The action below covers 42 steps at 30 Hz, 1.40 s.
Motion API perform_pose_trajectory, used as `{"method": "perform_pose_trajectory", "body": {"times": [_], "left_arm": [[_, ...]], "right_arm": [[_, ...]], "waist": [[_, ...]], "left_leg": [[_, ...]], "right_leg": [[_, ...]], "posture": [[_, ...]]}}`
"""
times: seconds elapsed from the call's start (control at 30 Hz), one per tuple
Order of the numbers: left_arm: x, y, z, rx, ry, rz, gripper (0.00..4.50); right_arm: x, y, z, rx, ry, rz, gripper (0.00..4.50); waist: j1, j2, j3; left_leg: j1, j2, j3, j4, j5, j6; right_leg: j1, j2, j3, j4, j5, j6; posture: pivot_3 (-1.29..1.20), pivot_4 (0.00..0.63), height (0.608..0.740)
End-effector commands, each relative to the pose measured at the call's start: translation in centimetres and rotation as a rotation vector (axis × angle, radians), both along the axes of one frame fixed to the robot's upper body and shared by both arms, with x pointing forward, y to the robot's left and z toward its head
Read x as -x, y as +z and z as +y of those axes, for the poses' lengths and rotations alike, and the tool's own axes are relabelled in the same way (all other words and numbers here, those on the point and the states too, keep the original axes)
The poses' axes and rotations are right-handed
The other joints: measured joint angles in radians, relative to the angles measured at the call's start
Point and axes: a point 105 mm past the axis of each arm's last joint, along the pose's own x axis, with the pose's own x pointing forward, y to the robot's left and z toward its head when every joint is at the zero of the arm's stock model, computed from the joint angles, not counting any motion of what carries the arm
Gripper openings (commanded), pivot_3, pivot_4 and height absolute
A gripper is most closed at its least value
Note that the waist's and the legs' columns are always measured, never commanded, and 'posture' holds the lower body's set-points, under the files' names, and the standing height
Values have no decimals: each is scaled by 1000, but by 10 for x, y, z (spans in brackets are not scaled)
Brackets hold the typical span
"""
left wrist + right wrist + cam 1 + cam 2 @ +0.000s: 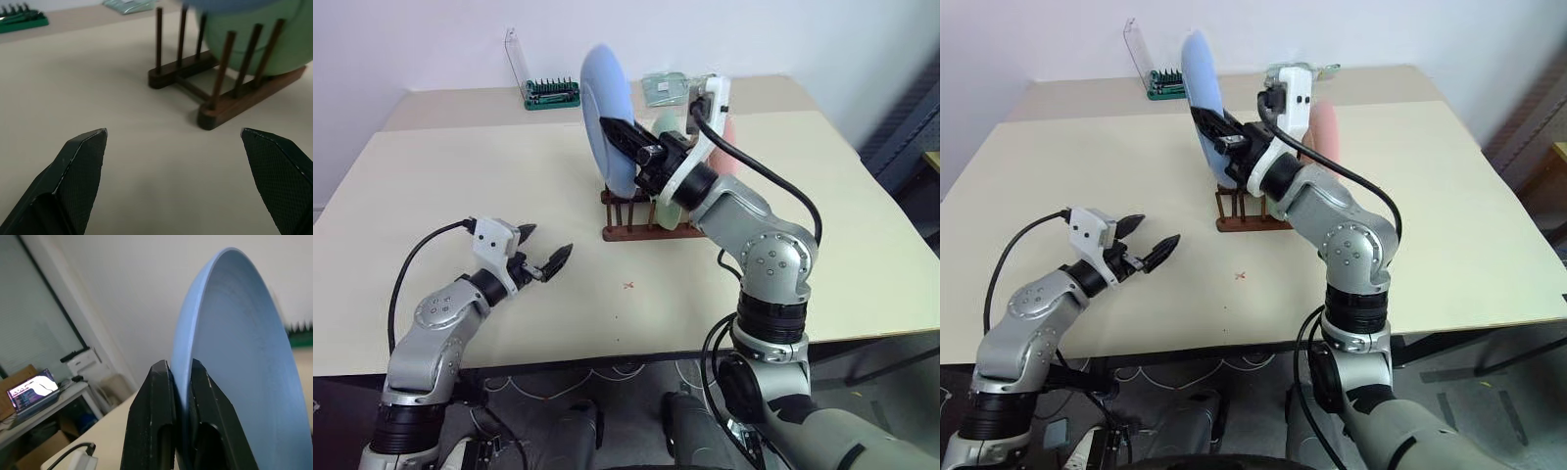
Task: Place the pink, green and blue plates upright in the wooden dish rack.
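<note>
Beige table (460, 186) against a white wall: right gripper (628, 140) clamped on the upright blue plate (607, 93) above the wooden dish rack (641, 217), which holds green plate (254, 39) and pink plate (1326, 132); left gripper (544, 253) spread wide, empty.

Office or lab room: plain beige worktop (460, 196) against a white wall, green tray of screwdriver bits (553, 95) at its far edge; an open laptop (29, 390), printer (84, 361) and cardboard boxes (19, 379) along a glazed partition.
</note>
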Motion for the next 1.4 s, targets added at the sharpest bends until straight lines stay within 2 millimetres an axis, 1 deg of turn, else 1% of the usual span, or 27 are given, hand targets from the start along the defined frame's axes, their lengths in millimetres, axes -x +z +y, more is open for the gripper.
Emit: {"method": "perform_pose_trajectory", "body": {"times": [0.03,0.2,0.5,0.7,0.87,1.03,1.13,1.17,1.33,1.4], "left_arm": [[8,6,-6,-34,-39,-41,4490],[8,4,-7,-35,-39,-39,4490],[9,2,-14,-32,-54,-41,4490],[8,1,-17,-35,-58,-43,4490],[7,0,-18,-38,-63,-44,4490],[6,-1,-19,-40,-64,-45,4490],[6,-2,-19,-42,-63,-44,4500],[6,-2,-19,-42,-63,-43,4500],[6,-3,-18,-42,-61,-41,4500],[6,-4,-18,-42,-61,-41,4500]], "right_arm": [[11,10,3,-26,27,-10,0],[6,6,1,-31,2,47,0],[-9,9,-9,-111,-59,134,0],[-15,12,-12,-144,-73,187,0],[-20,4,-10,-114,-88,247,0],[-21,0,-10,-117,-93,278,0],[-21,1,-10,-115,-94,274,1100],[-21,2,-10,-113,-95,272,1536],[-22,7,-11,-102,-105,236,3995],[-22,11,-12,-88,-111,209,3995]], "waist": [[0,0,0],[-1,0,0],[-2,1,0],[-1,1,0],[-2,1,0],[-2,1,0],[-2,2,0],[-2,2,0],[-2,2,0],[-2,2,0]], "left_leg": [[0,0,0,0,0,0],[0,0,0,0,0,0],[0,0,0,0,0,0],[0,0,0,0,0,0],[0,0,0,0,0,0],[0,0,0,0,0,1],[0,0,0,0,0,1],[0,0,0,0,0,1],[0,0,0,0,0,1],[0,0,0,0,0,1]], "right_leg": [[0,0,0,0,0,0],[0,0,0,0,0,0],[0,0,0,0,0,0],[0,0,0,0,0,0],[0,0,0,0,0,0],[0,0,0,0,0,0],[0,0,0,0,0,0],[0,0,0,0,0,0],[0,0,0,0,0,0],[0,0,0,0,0,0]], "posture": [[0,150,740],[0,150,740],[0,150,740],[0,150,740],[0,150,740],[0,150,740],[0,150,740],[0,150,740],[0,150,740],[0,150,740]]}}
